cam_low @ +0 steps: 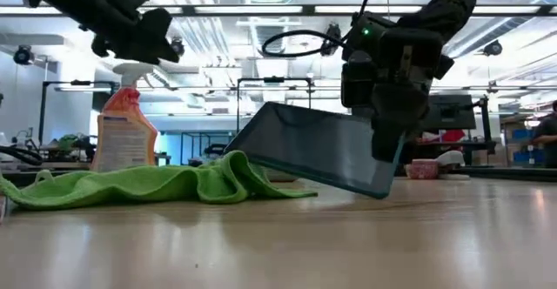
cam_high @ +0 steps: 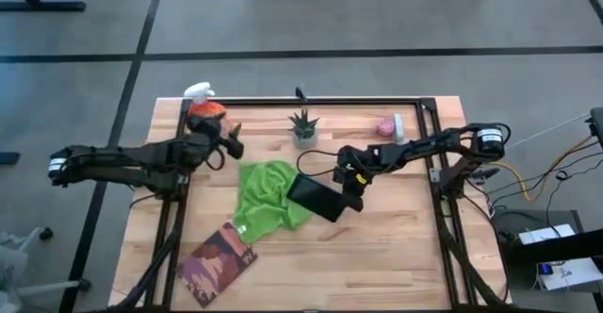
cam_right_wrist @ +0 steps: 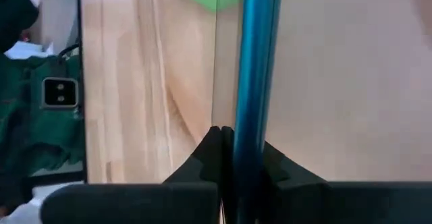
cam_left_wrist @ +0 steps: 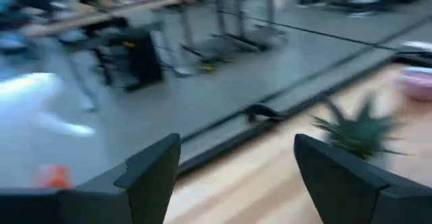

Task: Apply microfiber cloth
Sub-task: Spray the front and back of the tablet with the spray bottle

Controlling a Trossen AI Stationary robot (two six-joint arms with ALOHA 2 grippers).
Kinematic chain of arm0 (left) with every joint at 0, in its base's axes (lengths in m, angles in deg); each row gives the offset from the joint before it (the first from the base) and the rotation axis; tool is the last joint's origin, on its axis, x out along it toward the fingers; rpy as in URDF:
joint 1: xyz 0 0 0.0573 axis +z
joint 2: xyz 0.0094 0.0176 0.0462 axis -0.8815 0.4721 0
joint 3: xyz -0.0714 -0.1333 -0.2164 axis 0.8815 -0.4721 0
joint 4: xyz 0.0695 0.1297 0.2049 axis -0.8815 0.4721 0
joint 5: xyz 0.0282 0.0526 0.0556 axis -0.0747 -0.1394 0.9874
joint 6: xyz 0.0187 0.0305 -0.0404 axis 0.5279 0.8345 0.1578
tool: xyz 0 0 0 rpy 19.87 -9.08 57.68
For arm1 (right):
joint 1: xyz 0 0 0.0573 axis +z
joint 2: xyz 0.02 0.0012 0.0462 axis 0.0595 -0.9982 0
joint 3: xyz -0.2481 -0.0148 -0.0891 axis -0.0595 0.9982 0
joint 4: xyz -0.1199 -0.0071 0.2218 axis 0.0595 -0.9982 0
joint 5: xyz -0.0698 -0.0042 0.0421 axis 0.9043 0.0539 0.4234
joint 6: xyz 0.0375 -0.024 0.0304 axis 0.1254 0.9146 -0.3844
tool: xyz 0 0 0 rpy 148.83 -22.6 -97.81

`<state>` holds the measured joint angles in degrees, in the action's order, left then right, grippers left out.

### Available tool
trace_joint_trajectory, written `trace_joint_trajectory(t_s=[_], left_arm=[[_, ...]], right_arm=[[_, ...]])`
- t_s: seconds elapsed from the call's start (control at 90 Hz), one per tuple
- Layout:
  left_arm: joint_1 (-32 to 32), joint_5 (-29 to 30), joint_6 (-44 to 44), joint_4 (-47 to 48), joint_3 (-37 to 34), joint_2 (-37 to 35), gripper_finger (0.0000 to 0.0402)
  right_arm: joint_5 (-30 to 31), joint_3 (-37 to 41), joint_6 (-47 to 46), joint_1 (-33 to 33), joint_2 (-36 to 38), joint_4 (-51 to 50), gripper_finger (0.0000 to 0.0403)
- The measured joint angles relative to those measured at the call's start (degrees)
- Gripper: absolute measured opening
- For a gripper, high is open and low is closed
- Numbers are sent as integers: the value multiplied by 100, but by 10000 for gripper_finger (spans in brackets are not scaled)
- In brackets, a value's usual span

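Right gripper (cam_high: 355,192) jaws clamped on the edge of the tablet (cam_high: 318,198); the right wrist view shows both fingers (cam_right_wrist: 210,158) pinching its thin edge. Left gripper (cam_high: 232,141) jaws spread wide, holding nothing, up in the air near the spray bottle (cam_high: 203,111) at the table's back left.

Tablet is tilted: in the low view the gripper end is low near the table (cam_high: 405,247), the other is lifted on the cloth side.

Microfiber cloth (cam_high: 269,196) lies crumpled mid-table, long axis running roughly front to back, leaning slightly. Its right edge touches or tucks under the tablet; can't tell which. In the low view it sits flat with low folds, highest next to the tablet.

Potted plant (cam_high: 303,125) is just behind the cloth. A patterned booklet (cam_high: 218,264) lies near its front-left corner. Bare wood to the front right.
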<state>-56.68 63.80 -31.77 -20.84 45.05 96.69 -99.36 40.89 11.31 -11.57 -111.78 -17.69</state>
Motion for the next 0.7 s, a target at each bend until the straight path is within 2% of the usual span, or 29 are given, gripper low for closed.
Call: trace_joint_trajectory(t_s=[0.256, 0.333, 0.411, 0.478, 0.6, 0.7], left_arm=[[2, 2271, -601, 51, -70, 143, 335], [26, 2607, -819, 44, -70, 174, 347], [103, 2684, -866, 36, -70, 206, 354], [246, 2450, -772, 43, -70, 201, 356], [747, 969, -404, 82, 134, 37, 356], [1249, 30, -28, 291, 480, -106, 356]], right_arm=[[372, 0, -18, 222, 62, 93, 17], [355, -1, 25, 293, 29, 196, 12], [358, 0, 65, 330, 29, 227, 10], [344, 0, 67, 334, 29, 232, 10], [344, -2, 63, 355, 29, 230, 9], [339, 0, 69, 371, 29, 217, 9]])
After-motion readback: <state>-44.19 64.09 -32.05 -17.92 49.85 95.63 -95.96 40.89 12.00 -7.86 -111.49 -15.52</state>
